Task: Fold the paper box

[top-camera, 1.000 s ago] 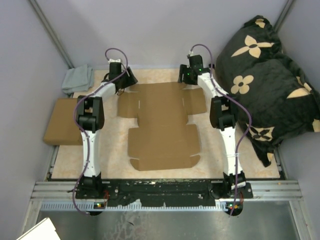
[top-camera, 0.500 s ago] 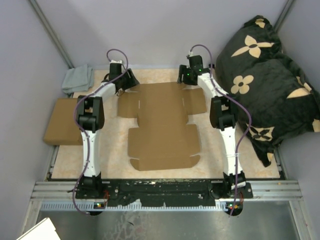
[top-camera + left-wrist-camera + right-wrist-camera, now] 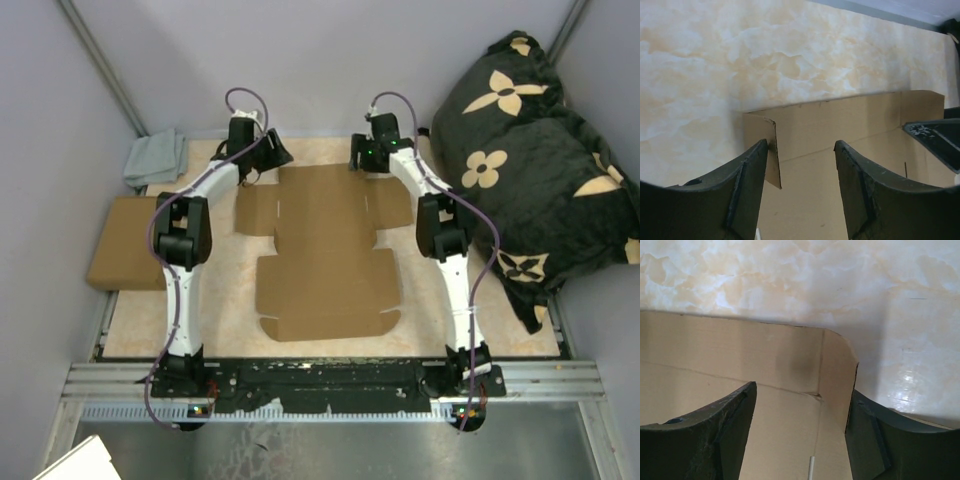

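The paper box [image 3: 325,250] is a brown cardboard sheet lying mostly flat on the marbled table. My left gripper [image 3: 262,157] is open at the sheet's far left corner; in the left wrist view [image 3: 800,165] a small corner flap [image 3: 761,145] stands bent up against its left finger. My right gripper [image 3: 368,158] is open at the far right corner; in the right wrist view [image 3: 800,415] the corner flap [image 3: 837,385] is bent up against its right finger. The far strip of the box [image 3: 735,347] is tilted up a little.
A black cushion with tan flower prints [image 3: 530,150] fills the right side. A flat brown cardboard piece [image 3: 122,255] lies at the table's left edge, with a grey cloth [image 3: 155,158] behind it. Grey walls close the back and sides.
The left gripper has risen and moved slightly inward; both grippers are still at the far corners of the sheet. The far edge of the cardboard has lifted slightly.
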Controlling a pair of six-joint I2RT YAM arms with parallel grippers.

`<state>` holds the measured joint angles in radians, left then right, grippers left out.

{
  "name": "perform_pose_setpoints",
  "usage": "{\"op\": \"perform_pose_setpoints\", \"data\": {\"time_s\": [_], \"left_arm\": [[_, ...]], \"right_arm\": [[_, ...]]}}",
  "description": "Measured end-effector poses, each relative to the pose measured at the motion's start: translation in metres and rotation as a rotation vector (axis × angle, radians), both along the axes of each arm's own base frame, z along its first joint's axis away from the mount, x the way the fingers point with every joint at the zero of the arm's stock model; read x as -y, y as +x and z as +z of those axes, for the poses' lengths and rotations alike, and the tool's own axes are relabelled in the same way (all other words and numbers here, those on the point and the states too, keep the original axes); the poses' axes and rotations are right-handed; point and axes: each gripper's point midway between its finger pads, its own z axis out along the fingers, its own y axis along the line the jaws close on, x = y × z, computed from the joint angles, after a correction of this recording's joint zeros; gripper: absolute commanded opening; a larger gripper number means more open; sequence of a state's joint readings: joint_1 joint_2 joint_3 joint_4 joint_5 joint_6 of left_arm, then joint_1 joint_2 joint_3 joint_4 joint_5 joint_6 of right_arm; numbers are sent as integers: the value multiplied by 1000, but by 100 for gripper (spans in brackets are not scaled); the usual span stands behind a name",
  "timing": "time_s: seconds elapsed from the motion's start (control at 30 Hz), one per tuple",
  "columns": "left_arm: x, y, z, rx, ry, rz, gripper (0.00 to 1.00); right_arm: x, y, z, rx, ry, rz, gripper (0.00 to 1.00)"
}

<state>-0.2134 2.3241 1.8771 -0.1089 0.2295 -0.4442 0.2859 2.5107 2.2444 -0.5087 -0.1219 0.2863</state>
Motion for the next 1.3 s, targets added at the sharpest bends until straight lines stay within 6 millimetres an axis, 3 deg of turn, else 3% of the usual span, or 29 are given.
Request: {"op": "perform_pose_setpoints", "data": {"time_s": [0.43, 0.77, 0.9, 1.1, 1.3], "left_arm": [[25, -7, 2, -6, -40, -38, 61], [33, -9, -36, -89, -102, -32, 61], [36, -10, -40, -103, -123, -31, 60], [38, -10, -42, -112, -137, -33, 60], [38, -10, -42, -114, -136, -33, 60]], "right_arm": [[-24, -9, 0, 7, -18, 57, 69], [-31, -9, 6, 18, -13, 70, 71], [-37, 1, 9, 43, 2, 77, 71], [-39, 0, -12, 13, 0, 85, 71], [-39, 0, -12, 12, 0, 86, 71]]}}
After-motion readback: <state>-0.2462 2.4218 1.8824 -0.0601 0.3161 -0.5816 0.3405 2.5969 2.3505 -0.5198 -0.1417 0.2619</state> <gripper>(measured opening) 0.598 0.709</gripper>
